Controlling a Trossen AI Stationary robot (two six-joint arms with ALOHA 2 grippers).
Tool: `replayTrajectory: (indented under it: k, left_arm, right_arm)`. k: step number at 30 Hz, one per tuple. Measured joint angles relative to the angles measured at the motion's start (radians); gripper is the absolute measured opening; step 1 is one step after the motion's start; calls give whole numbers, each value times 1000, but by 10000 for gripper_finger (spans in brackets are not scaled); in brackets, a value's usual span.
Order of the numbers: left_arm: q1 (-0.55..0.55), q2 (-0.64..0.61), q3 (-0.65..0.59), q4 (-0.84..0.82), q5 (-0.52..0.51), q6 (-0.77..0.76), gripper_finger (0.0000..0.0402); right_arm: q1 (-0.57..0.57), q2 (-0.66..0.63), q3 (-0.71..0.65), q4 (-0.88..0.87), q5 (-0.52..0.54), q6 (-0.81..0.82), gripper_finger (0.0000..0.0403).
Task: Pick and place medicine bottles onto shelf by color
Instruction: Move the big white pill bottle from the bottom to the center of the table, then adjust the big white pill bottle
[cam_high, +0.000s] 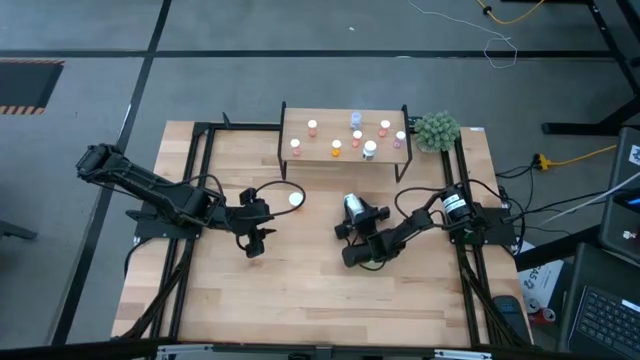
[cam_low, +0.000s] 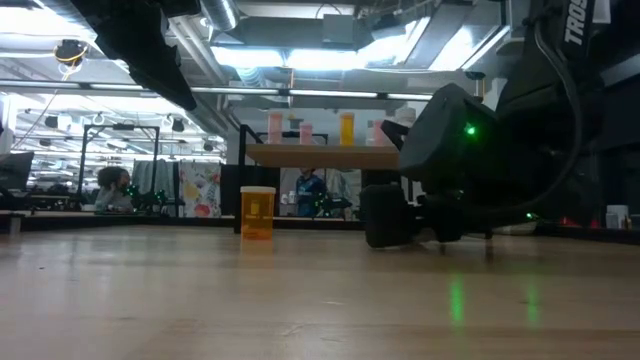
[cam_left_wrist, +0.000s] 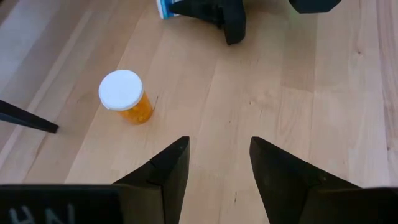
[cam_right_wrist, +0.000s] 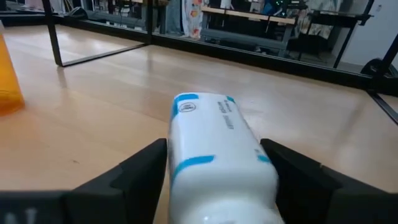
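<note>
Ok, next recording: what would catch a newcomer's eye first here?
Probably the white bottle with blue label bands lying on its side between the right gripper's fingers near the table's middle. Next, the lone orange bottle with a white cap standing on the bare wood ahead of the open left gripper. Behind them, the small light-wood shelf already carries a cluster of tiny bottles.

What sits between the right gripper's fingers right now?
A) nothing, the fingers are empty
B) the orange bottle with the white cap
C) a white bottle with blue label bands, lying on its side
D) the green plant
C: in the right wrist view the white and blue bottle lies between the right gripper fingers, while the orange bottle stands apart on the table nearer the left gripper.
</note>
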Motion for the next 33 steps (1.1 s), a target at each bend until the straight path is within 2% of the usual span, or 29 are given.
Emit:
replayTrajectory:
  k: [8, 15, 24, 33]
  left_arm:
    - [0, 0, 0, 0, 0, 0, 165]
    - [0, 0, 0, 0, 0, -1, 165]
    - [0, 0, 0, 0, 1, -1, 165]
    - [0, 0, 0, -1, 1, 0, 165]
  right_arm:
    - [0, -6, 0, -1, -6, -6, 261]
    - [-1, -93, 0, -1, -86, -125, 253]
    - [-54, -182, 1, -37, -269, -190, 226]
    - [-72, -262, 1, -153, -287, -192, 224]
